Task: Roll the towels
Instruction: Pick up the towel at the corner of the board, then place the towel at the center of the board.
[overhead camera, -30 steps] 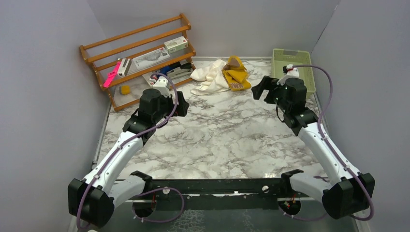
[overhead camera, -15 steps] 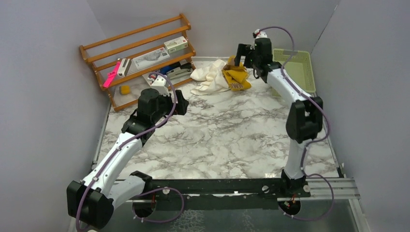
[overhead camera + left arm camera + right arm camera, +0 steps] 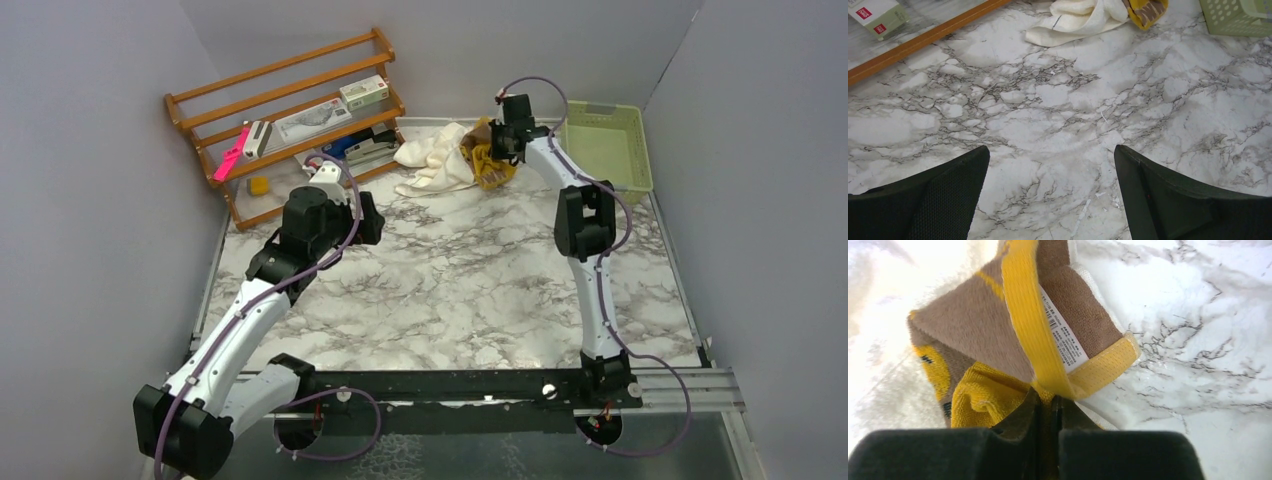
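Right fingers (image 3: 1020, 417) clamped on edge of mustard-yellow terry towel with brown side (image 3: 978, 325). Left fingers (image 3: 948, 190) spread wide above marble-pattern counter (image 3: 1058, 100), gripping nothing.

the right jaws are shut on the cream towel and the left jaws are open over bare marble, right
Not the cream towel: the right wrist view shows the right jaws shut on the mustard-yellow towel. The left jaws are open over marble, as you said.
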{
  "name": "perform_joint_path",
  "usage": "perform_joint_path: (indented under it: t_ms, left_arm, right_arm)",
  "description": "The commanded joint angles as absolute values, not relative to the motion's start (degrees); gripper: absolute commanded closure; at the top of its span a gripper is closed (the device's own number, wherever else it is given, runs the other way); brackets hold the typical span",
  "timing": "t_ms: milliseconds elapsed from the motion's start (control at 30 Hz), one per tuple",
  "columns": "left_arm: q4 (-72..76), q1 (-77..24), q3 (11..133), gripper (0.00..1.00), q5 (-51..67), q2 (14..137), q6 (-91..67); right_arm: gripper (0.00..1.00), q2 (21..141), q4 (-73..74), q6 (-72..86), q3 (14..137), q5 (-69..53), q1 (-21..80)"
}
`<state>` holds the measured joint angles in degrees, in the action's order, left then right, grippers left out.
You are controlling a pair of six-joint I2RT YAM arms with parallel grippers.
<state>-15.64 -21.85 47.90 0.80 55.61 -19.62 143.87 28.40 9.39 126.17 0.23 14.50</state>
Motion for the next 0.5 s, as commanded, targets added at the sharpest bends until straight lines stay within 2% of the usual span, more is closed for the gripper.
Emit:
perform_joint_path:
  t_ms: [0, 200, 333, 367, 433, 467]
  left_arm:
    - [-16.72, -21.64, 49.39, 0.0, -0.52, 54.44, -18.76]
    - [-16.02, -21.62, 49.75, 0.01, -0.76, 54.75, -19.91]
    - [-15.12, -21.63, 50.57, 0.01, -1.66, 54.81, -19.64]
    - [-15.16, -21.67, 51.07, 0.01, -1.9, 54.77, -19.21]
    - [-15.36, -21.58, 51.79, 0.01, -2.45, 54.8, -18.31]
    - [-15.4, -21.62, 52.08, 0.01, -2.74, 54.71, -17.88]
  right_arm:
    - [0.99, 134.95, 28.27, 7.71, 128.86, -3.18, 14.15]
    - [0.99, 118.68, 26.1, 7.16, 133.34, -7.9, 14.15]
    - [0.98, 104.4, 23.03, 8.93, 122.05, -17.49, 14.22]
    - [0.92, 98.12, 21.49, 9.18, 113.95, -20.19, 14.49]
    - [0.59, 88.01, 17.29, 6.98, 98.28, -22.45, 16.07]
    - [0.27, 82.42, 14.08, 4.93, 90.12, -21.21, 17.39]
